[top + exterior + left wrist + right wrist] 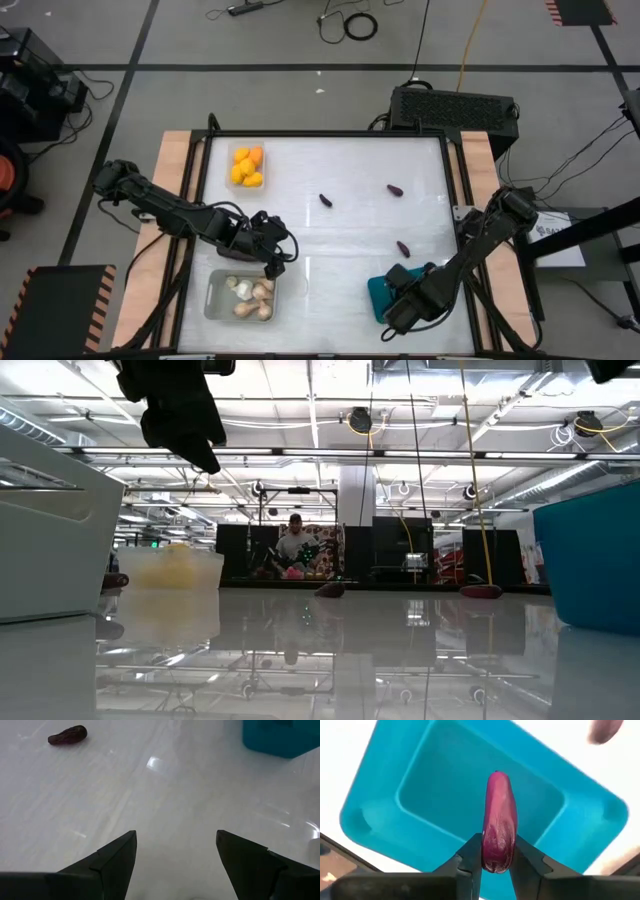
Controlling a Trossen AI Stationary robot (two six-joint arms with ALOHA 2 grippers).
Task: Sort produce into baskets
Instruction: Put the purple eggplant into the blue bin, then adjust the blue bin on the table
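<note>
Eggplant pinched upright in our right gripper over the teal basket.
We fear a bounce over the shallow rim on release; our left gripper hangs parted beside the greyish basket. Glossy white table, open workshop behind.

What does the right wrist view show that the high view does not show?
Only the right wrist view shows the purple eggplant pinched in the right gripper, held above the bare inside of the teal basket. Only the high view shows the left gripper open near the basket of pale bulbs, the basket of orange fruits, and three loose eggplants. Both show the teal basket and the right gripper.
</note>
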